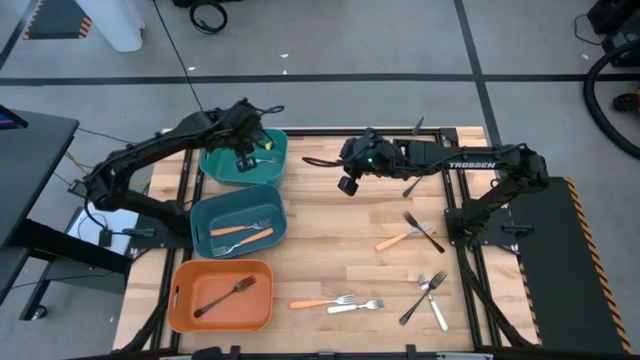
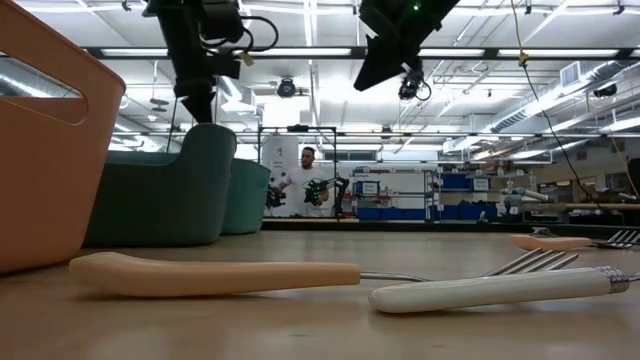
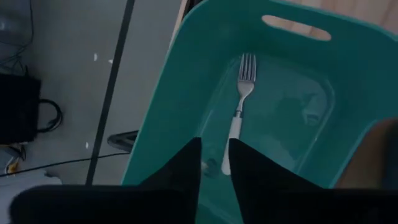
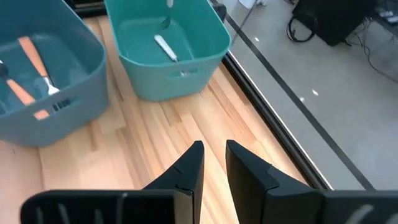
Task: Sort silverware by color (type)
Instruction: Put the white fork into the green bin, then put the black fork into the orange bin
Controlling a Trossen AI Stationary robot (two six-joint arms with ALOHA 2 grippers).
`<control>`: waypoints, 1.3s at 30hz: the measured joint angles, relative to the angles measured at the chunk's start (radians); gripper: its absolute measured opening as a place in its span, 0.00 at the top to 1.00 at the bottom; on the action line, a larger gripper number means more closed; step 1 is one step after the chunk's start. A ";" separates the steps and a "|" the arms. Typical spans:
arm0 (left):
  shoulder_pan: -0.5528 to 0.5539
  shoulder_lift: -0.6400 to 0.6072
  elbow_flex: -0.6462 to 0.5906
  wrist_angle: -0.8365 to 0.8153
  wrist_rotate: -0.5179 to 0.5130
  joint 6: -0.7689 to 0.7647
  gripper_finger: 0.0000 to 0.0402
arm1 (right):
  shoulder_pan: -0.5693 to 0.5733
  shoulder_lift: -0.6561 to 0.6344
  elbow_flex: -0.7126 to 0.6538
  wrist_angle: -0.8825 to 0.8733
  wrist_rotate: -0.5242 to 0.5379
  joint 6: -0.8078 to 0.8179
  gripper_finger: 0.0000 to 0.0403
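Observation:
My left gripper (image 1: 250, 150) hangs over the green bin (image 1: 243, 165) at the far left, fingers (image 3: 214, 155) a narrow gap apart and empty. One white-handled fork (image 3: 239, 106) lies flat on that bin's floor. My right gripper (image 1: 348, 183) hovers over bare wood at the table's far middle, fingers (image 4: 214, 149) a narrow gap apart and empty. The blue bin (image 1: 238, 220) holds two orange-handled forks (image 1: 245, 232). The orange bin (image 1: 222, 295) holds a black fork (image 1: 225, 295). Loose forks lie on the table.
An orange-handled fork (image 1: 395, 240) and a black fork (image 1: 425, 230) cross at the right. An orange-handled fork (image 1: 315, 303) and a white fork (image 1: 355, 307) lie near the front edge. A black and a white fork (image 1: 425, 295) lie at the front right.

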 joint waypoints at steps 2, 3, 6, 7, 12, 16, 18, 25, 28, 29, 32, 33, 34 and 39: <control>-0.005 0.004 0.000 -0.001 0.000 -0.022 0.73 | 0.000 0.000 0.000 -0.031 0.002 0.014 0.81; -0.005 0.004 0.000 0.001 0.000 -0.045 0.71 | 0.000 0.000 0.000 -0.053 0.002 0.014 0.81; -0.018 0.001 0.000 0.009 -0.002 -0.113 0.69 | 0.002 -0.008 0.000 -0.139 0.002 0.019 0.81; -0.021 -0.005 0.000 0.009 0.000 -0.122 0.68 | 0.004 -0.011 0.000 -0.166 0.002 0.026 0.81; -0.069 -0.031 0.054 -0.005 0.010 -0.214 0.68 | 0.017 -0.028 0.000 -0.368 -0.135 0.100 0.81; -0.126 -0.059 0.132 0.001 0.102 -0.311 0.68 | 0.048 -0.027 -0.024 -0.485 -0.304 0.120 0.81; -0.163 -0.069 0.173 0.013 0.161 -0.348 0.68 | 0.073 -0.026 -0.064 -0.507 -0.371 0.109 0.81; -0.320 -0.084 0.296 0.010 0.216 -0.379 0.68 | 0.175 -0.024 -0.191 -0.500 -0.424 0.097 0.81; -0.378 -0.084 0.331 0.012 0.216 -0.395 0.68 | 0.198 -0.025 -0.234 -0.505 -0.395 0.207 0.81; -0.396 -0.084 0.338 0.012 0.216 -0.401 0.68 | 0.200 -0.025 -0.252 -0.511 -0.397 0.280 0.81; -0.441 -0.084 0.342 0.007 0.216 -0.423 0.68 | 0.196 -0.027 -0.327 -0.537 -0.459 0.507 0.81; -0.453 -0.084 0.342 0.000 0.216 -0.427 0.68 | 0.196 -0.030 -0.359 -0.535 -0.474 0.561 0.81; -0.464 -0.084 0.342 -0.009 0.216 -0.428 0.68 | 0.201 -0.037 -0.389 -0.536 -0.490 0.604 0.81; -0.496 -0.082 0.342 -0.029 0.215 -0.430 0.68 | 0.228 -0.093 -0.533 -0.518 -0.507 0.712 0.81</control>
